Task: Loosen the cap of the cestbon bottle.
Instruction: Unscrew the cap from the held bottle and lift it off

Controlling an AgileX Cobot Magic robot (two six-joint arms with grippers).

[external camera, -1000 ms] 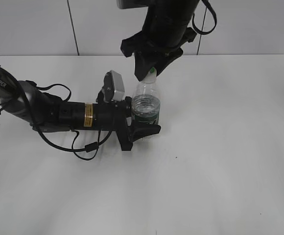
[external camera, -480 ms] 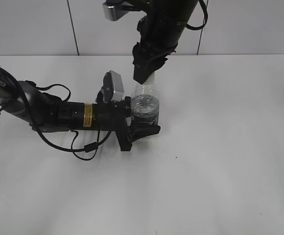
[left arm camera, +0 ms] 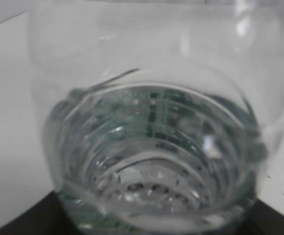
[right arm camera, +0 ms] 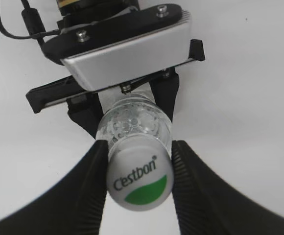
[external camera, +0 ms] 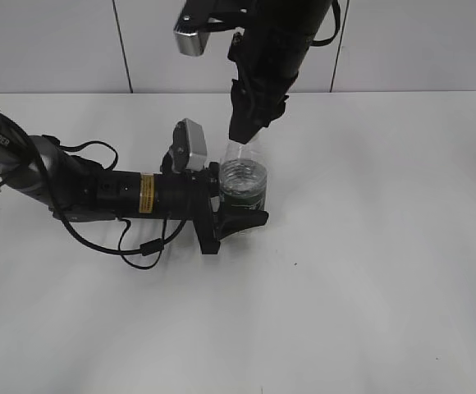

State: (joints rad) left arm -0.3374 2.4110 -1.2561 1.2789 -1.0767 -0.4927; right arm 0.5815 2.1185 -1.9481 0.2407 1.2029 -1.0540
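Upright cestbon bottle (external camera: 244, 185), white cap (right arm camera: 139, 180) on.

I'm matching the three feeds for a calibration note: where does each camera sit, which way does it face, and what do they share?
Exterior view: raised, facing the wall, slanting down on the white table; shows both arms, the left gripper on the cestbon bottle.
Left wrist view: on the left arm, low, looking sideways into the bottle's body; only dark jaw edges show.
Right wrist view: on the right arm, looking down on the cap in the right gripper.
Shared: all three show the bottle.
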